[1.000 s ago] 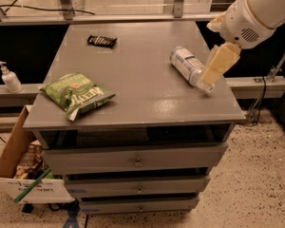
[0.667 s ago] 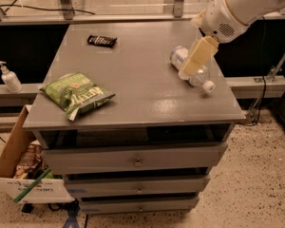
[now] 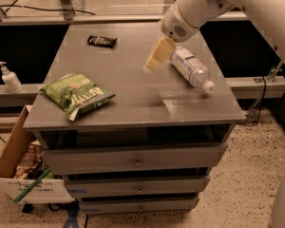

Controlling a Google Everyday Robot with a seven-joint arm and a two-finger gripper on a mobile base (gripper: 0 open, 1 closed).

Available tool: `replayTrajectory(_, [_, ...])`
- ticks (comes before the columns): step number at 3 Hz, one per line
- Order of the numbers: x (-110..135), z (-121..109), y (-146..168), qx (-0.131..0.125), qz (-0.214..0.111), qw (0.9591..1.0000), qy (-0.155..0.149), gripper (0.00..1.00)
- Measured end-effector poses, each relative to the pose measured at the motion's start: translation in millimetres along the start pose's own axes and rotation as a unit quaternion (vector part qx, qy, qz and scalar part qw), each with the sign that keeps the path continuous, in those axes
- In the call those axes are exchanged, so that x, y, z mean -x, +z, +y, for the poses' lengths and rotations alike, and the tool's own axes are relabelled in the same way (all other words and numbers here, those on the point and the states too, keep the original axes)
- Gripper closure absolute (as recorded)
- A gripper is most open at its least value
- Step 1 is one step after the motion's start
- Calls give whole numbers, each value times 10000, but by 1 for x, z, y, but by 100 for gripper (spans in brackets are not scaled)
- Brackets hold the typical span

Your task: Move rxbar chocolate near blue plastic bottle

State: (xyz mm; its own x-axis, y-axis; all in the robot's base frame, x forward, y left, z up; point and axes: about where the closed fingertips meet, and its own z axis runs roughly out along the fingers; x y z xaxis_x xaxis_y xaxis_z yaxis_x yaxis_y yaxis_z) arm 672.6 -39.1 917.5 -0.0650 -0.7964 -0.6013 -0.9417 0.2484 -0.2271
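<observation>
The end effector hangs above the middle of the tabletop, a cream, blunt wedge slanting down to the left. From this angle it reads as one pale slab, so I cannot tell whether it is spread or pressed together, and it carries nothing. Just beside it to the right lies the blue plastic bottle on its side: clear ribbed plastic, a white-and-blue label, its small white cap pointing at the front right corner. Behind, the white rounded arm climbs out of the top right, its upper part cut off. Well apart, at the back left of the smooth grey tabletop, sits the rxbar chocolate, flat, black and glossy, lettering too small to read. At the front left sprawls a crinkled green bag. Below are grey drawers. Off to the left stand a white pump bottle and a cardboard box, its contents hard to make out.
</observation>
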Motion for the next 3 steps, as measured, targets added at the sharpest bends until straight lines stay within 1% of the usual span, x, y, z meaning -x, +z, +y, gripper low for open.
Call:
replayTrajectory(1, [0,0,0,1,0,10000,0,0])
replayTrajectory(2, [-3,-9,5,-200,-150,9996,112,0])
replayTrajectory(3, [-1,-40,27,-503,-438,9973,310,0])
